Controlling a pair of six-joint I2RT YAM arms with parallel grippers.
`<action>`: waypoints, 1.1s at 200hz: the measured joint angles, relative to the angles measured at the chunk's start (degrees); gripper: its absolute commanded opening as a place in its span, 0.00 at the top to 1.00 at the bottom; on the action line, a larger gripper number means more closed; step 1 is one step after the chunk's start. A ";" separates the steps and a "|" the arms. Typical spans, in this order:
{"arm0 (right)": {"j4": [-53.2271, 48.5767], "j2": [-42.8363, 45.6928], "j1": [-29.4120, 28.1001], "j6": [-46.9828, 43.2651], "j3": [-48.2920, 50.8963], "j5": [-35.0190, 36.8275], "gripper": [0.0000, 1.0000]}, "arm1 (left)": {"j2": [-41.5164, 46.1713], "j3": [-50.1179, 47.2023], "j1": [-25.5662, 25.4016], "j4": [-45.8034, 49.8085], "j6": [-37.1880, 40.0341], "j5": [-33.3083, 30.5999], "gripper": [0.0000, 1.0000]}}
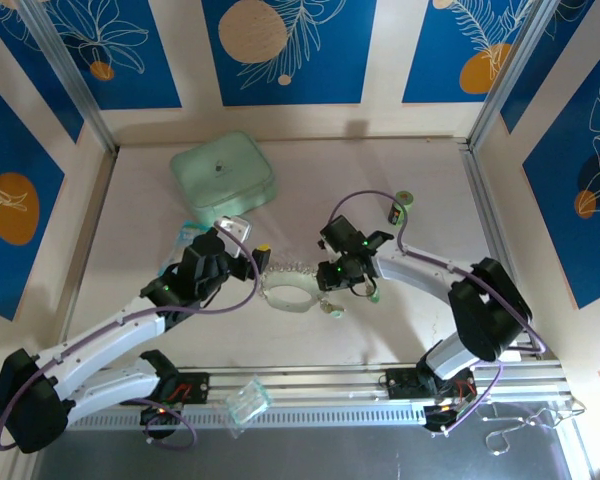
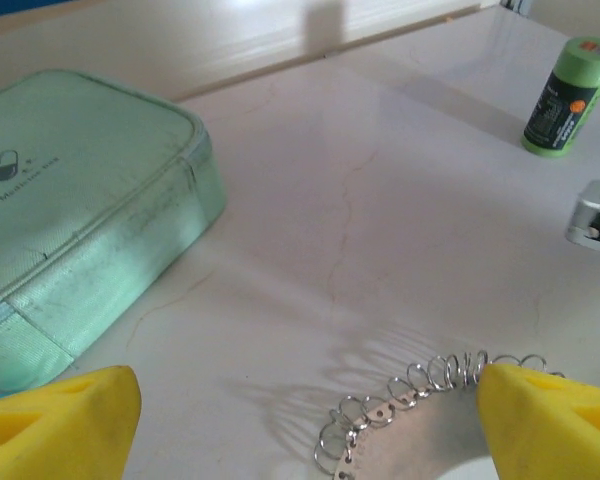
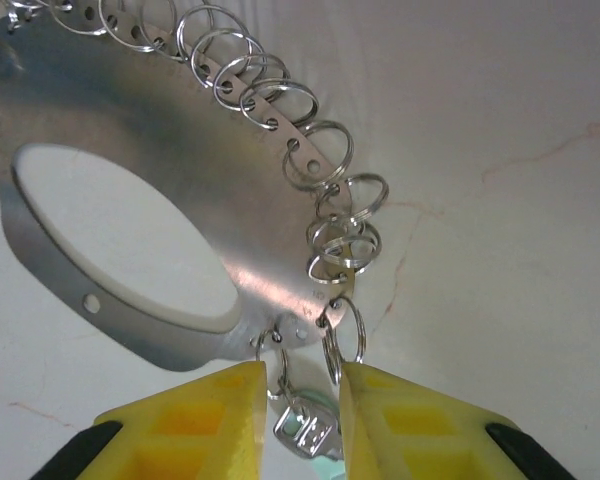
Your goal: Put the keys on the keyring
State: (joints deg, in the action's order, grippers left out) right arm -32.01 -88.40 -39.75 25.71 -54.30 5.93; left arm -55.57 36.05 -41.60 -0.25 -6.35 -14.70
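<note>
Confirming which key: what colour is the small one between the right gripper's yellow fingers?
Small metal key: silver with a mint-green part; clearest in the right wrist view.

My right hand [image 3: 300, 385] has bright yellow fingers [image 3: 180, 430] edged in black; my left hand [image 2: 305, 420] is the same yellow. The keyring [image 3: 100, 110] is shiny silver-grey, and the key [image 3: 305, 432] is silver with a touch of pale green. The box [image 2: 80, 200] is mint green. The can [image 2: 570, 95] is green with a black label and an orange dot. The surface [image 2: 400, 180] is pale cream, thinly veined in brown.
</note>
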 measured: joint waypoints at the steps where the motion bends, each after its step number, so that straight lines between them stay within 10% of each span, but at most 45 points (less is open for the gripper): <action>1: -0.04 -0.17 0.00 -0.04 -0.13 0.04 0.74 | 0.00 0.00 0.00 0.04 -0.07 0.07 0.14; 220: -4.11 -9.40 -2.25 -3.17 -4.42 1.55 0.81 | 0.48 -4.74 0.13 0.76 -9.88 2.29 0.14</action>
State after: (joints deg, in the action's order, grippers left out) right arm -36.12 -97.80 -42.00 22.55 -58.72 7.49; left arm -55.09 31.31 -41.47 0.51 -16.23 -12.40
